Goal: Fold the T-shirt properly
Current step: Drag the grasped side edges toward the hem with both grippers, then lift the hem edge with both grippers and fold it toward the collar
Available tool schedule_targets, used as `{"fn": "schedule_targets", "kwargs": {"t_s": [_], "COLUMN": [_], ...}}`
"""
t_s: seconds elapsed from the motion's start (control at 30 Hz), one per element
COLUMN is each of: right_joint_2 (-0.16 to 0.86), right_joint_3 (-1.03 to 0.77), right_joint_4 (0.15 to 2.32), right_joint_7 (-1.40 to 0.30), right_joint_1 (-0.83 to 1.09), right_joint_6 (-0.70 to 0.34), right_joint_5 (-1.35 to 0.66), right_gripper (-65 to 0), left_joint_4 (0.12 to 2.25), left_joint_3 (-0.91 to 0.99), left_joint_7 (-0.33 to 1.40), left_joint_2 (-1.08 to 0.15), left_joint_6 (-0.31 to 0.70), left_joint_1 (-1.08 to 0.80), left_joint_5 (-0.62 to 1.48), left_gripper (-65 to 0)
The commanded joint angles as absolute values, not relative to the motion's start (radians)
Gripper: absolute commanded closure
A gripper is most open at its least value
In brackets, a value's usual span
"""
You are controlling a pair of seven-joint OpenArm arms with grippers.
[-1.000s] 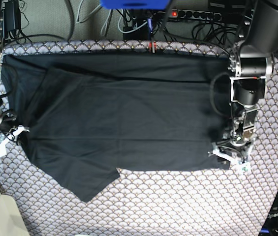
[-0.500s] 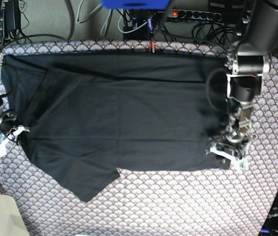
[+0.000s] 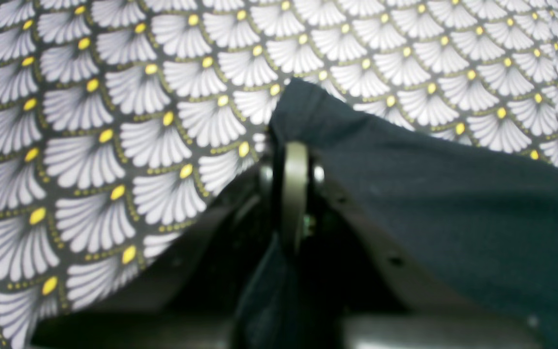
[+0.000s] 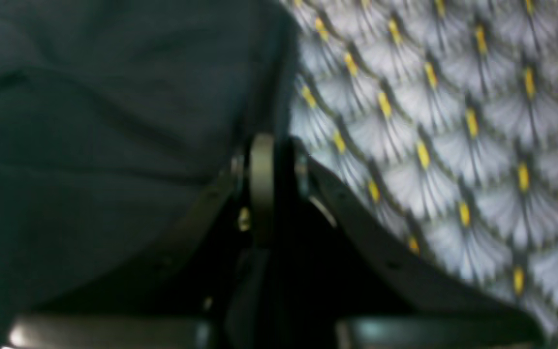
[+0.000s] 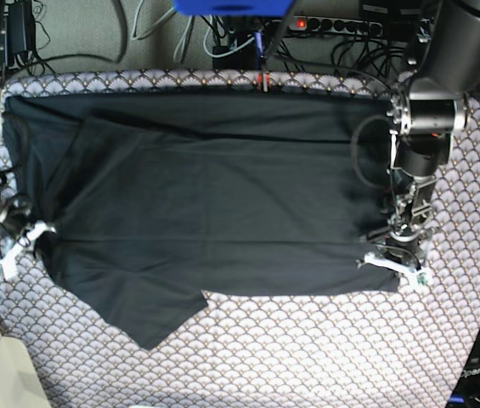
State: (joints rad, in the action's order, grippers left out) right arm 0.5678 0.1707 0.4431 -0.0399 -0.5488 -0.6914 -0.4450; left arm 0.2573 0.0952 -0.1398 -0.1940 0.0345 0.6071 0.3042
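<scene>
The black T-shirt [image 5: 214, 195] lies spread flat on the fan-patterned tablecloth [image 5: 307, 348], with one sleeve pointing to the near left. My left gripper [image 5: 398, 270] stands at the shirt's near right corner. In the left wrist view the left gripper [image 3: 294, 155] is shut, with the dark cloth [image 3: 453, 208] pinched and lifted between its fingers. My right gripper [image 5: 19, 242] is at the shirt's left edge. In the blurred right wrist view the right gripper [image 4: 265, 145] is shut, and the cloth's edge [image 4: 90, 145] is drawn up to its tips.
Cables and a power strip [image 5: 341, 24] lie beyond the table's far edge, under a blue object [image 5: 233, 7]. The left arm's dark housing [image 5: 426, 119] hangs over the shirt's right side. Bare tablecloth runs along the near edge and the right side.
My left gripper has closed on the shirt's near right corner and shifted slightly left and away. The right gripper has nudged a little to the right at the shirt's left edge.
</scene>
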Motion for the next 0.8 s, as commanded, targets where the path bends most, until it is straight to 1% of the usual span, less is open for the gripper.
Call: {"fn": "schedule_targets", "kwargs": {"t_s": [0.0,0.07,0.27,0.37,0.53,0.77], "right_joint_2": [0.596,0.598,0.622,0.634,0.654,0.680], "right_joint_3": [0.165,0.165,0.162,0.160,0.077,-0.033], "right_joint_4": [0.456,0.456,0.453,0.456,0.570,0.843], "right_joint_7": [-0.010,-0.010,-0.010,-0.008,-0.008,-0.008], "right_joint_1": [-0.578,-0.578,-0.578,-0.556,-0.453,-0.214], "right_joint_6": [-0.698,-0.698,-0.698,-0.698,-0.698,-0.698], "right_joint_5": [-0.463,-0.464,-0.466,-0.469,-0.467,-0.467], "right_gripper": [-3.4,-3.4,-3.4,-3.4,-3.4,-3.4], "left_joint_4": [0.277,0.369,0.762,0.906,1.033,1.135], "left_joint_3": [0.094,0.096,0.099,0.101,0.194,0.278], "left_joint_7": [0.005,0.064,0.243,0.318,0.387,0.476], "left_joint_2": [-0.183,-0.182,-0.186,-0.189,-0.189,-0.205], "left_joint_6": [0.048,0.048,0.039,0.038,0.044,0.048], "left_joint_1": [0.605,0.595,0.432,0.384,0.305,0.240], "left_joint_5": [0.306,0.306,0.306,0.306,0.305,0.303], "left_gripper": [0.0,0.0,0.0,0.0,0.0,0.0]}}
